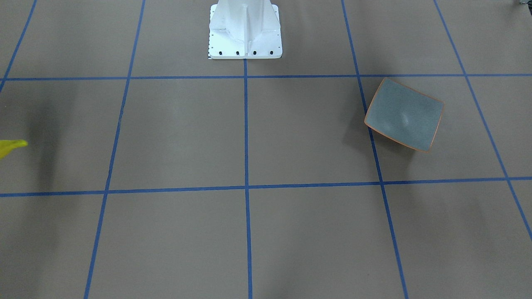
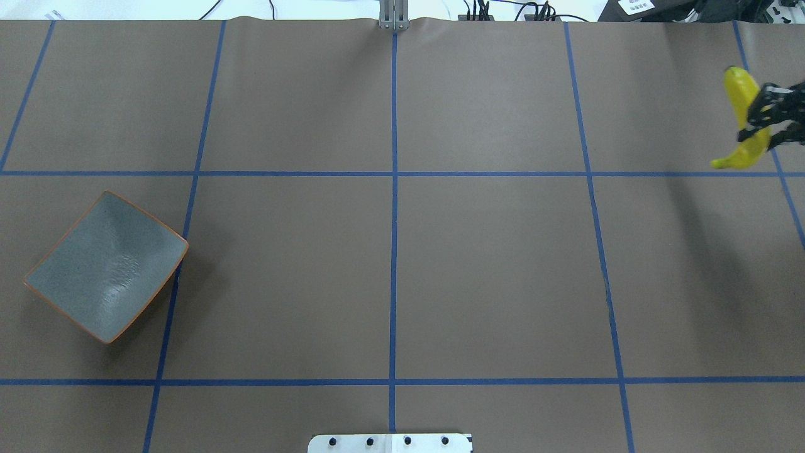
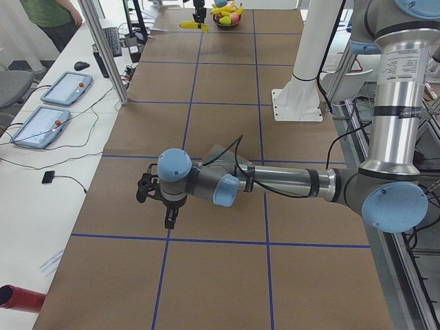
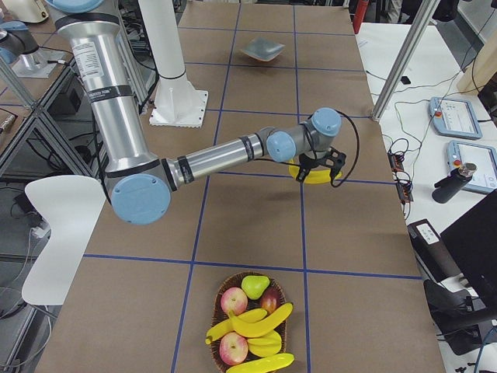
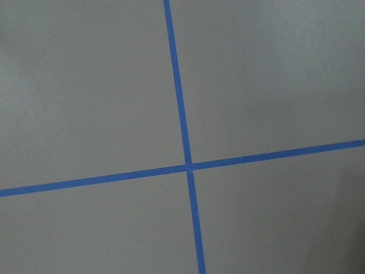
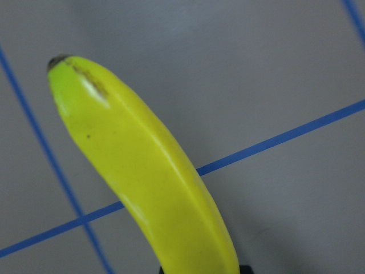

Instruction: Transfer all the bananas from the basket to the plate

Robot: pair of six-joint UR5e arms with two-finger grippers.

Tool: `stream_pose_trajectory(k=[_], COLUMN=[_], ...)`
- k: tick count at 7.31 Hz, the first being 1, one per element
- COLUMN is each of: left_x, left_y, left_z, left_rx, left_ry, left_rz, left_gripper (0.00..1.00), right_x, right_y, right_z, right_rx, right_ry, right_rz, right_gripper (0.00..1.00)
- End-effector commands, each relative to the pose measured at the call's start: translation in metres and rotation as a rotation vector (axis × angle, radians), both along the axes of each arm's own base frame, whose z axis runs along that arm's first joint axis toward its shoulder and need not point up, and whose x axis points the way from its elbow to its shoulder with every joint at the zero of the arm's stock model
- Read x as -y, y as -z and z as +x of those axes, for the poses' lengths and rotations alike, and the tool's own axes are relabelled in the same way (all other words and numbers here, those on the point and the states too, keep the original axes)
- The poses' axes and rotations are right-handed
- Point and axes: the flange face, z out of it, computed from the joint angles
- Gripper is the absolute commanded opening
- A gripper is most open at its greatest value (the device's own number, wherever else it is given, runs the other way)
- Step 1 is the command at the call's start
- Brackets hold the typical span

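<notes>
Where the desk [image 2: 490,270] runs out to its right end, the right claw [image 2: 756,121] is clamped across 1 banana [image 2: 739,88], held above the surface. More than 3 bananas [image 4: 252,320] lie in the wicker basket [image 4: 233,277]. The plate [image 2: 107,267] sits far off on the left side. Left claw [image 3: 157,201]: open and empty.

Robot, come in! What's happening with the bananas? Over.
Right end effector shut on one banana. Left end effector: open, empty. Plate empty. Nothing seen blocking the way.
</notes>
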Motion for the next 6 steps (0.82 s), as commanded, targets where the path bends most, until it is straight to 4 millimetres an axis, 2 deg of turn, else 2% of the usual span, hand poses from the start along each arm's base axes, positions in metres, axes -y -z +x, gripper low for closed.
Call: stream_pose_trajectory(k=[1,2,3,4,5,6], left_x=[0.037,0.045,0.05,0.051,0.045,0.037], left_y=[0.066,0.09,0.122,0.16,0.198,0.231], left_z=[0.094,0.105,0.121,0.146,0.183,0.216], left_rx=[-0.075,-0.126,-0.206,-0.307,-0.409,-0.499], left_ry=[0.079,0.141,0.204,0.249,0.253,0.236], left_rz=[-0.151,-0.171,-0.199,-0.22,-0.252,-0.277], left_gripper=[1.0,1.0,1.0,1.0,1.0,1.0], right_x=[-0.035,-0.05,-0.056,-0.068,-0.08,-0.093], right_y=[0.11,0.131,0.148,0.172,0.195,0.207], right_z=[-0.085,-0.087,-0.089,-0.1,-0.108,-0.118], right_rx=[0.09,0.142,0.207,0.244,0.292,0.357], right_ry=[0.019,0.057,0.11,0.155,0.197,0.24], right_rz=[-0.033,-0.022,-0.035,-0.01,0.016,0.048], right_gripper=[0.0,0.0,0.0,0.0,0.0,0.0])
